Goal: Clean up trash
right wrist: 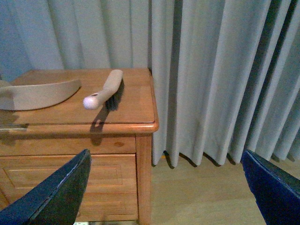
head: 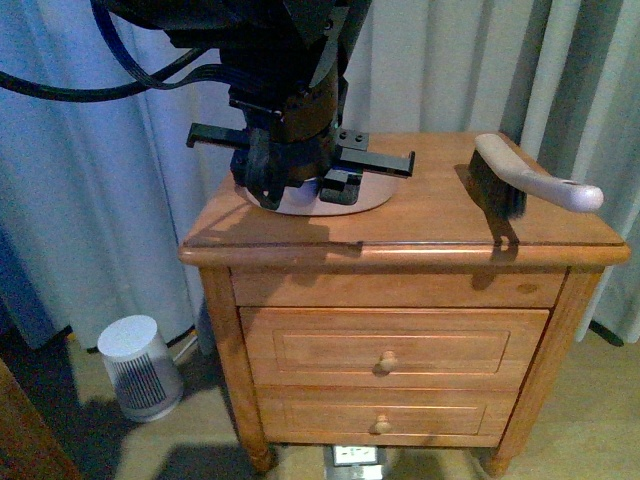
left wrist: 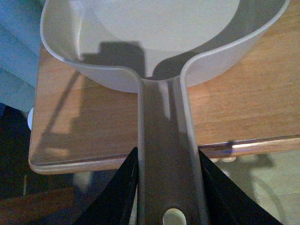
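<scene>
Here the left gripper stoops over the counter, jaws clamped on the one dustpan by its handle, while the right gripper hangs beside the counter, jaws wide apart; one brush lies on the counter, and where the trash is cannot be told.

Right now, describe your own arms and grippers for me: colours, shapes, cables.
The left arm is black and bulky, with thick black cables looping off it. The left gripper is black too, with a flat crossbar and a brownish wrist section. The right gripper shows only two dark, smooth, wedge-shaped fingers; its arm is out of view.
</scene>
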### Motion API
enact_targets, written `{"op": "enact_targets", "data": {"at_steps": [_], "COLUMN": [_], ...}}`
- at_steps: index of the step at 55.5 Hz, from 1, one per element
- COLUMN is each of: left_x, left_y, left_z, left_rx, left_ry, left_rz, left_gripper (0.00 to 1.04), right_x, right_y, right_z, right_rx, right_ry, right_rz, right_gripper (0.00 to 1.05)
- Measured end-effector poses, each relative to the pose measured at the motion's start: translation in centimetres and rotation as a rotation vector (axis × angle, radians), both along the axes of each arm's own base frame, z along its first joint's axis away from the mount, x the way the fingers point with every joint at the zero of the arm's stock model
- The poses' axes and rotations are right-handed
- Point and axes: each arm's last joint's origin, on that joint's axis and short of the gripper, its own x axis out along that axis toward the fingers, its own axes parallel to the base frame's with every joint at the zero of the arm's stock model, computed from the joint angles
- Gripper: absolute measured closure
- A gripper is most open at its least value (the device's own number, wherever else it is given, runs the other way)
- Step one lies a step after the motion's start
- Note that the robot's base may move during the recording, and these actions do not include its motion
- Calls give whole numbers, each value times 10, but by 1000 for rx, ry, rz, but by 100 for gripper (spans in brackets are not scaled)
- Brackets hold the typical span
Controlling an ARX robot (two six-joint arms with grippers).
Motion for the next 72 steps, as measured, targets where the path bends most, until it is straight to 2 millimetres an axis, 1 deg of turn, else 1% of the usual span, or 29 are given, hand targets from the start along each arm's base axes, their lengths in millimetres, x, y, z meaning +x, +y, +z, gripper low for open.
{"op": "enact_targets", "data": {"at_steps": [7, 13, 18, 23, 29, 32, 35, 39, 40, 42, 44, 46, 49, 53, 55, 59, 62, 65, 68, 72], "left_x": [-3, -9, -18, -31, -55, -66, -83, -102, -108, -129, -140, -157, -181, -212, -231, -262, -286, -305, -312, -313], "left_y": [2, 7, 13, 25, 49, 60, 77, 93, 98, 115, 122, 136, 153, 175, 185, 196, 204, 210, 214, 216], "left_z": [-2, 3, 14, 34, 68, 79, 92, 102, 106, 114, 118, 121, 121, 113, 106, 99, 92, 83, 76, 64], "left_rx": [-4, -20, -45, -99, -121, -113, -112, -118, -121, -133, -139, -145, -153, -175, -196, -246, -283, -320, -341, -362], "left_ry": [-18, -64, -149, -269, -477, -554, -674, -781, -813, -907, -946, -994, -1036, -1074, -1089, -1130, -1154, -1161, -1179, -1147], "left_rz": [-4, -20, -57, -87, -115, -118, -124, -114, -108, -101, -101, -102, -113, -133, -149, -172, -157, -147, -144, -121], "left_gripper": [75, 75, 76, 76, 76, 76, 76, 76, 76, 76, 76, 76, 76, 76, 76, 76, 76, 76, 76, 76], "right_x": [0, 0, 0, 0, 0, 0, 0, 0, 0, 0, 0, 0, 0, 0, 0, 0, 0, 0, 0, 0], "right_y": [0, 0, 0, 0, 0, 0, 0, 0, 0, 0, 0, 0, 0, 0, 0, 0, 0, 0, 0, 0], "right_z": [0, 0, 0, 0, 0, 0, 0, 0, 0, 0, 0, 0, 0, 0, 0, 0, 0, 0, 0, 0], "right_rx": [0, 0, 0, 0, 0, 0, 0, 0, 0, 0, 0, 0, 0, 0, 0, 0, 0, 0, 0, 0], "right_ry": [0, 0, 0, 0, 0, 0, 0, 0, 0, 0, 0, 0, 0, 0, 0, 0, 0, 0, 0, 0], "right_rz": [0, 0, 0, 0, 0, 0, 0, 0, 0, 0, 0, 0, 0, 0, 0, 0, 0, 0, 0, 0], "right_gripper": [7, 7, 7, 7, 7, 7, 7, 7, 7, 7, 7, 7, 7, 7, 7, 7, 7, 7, 7, 7]}}
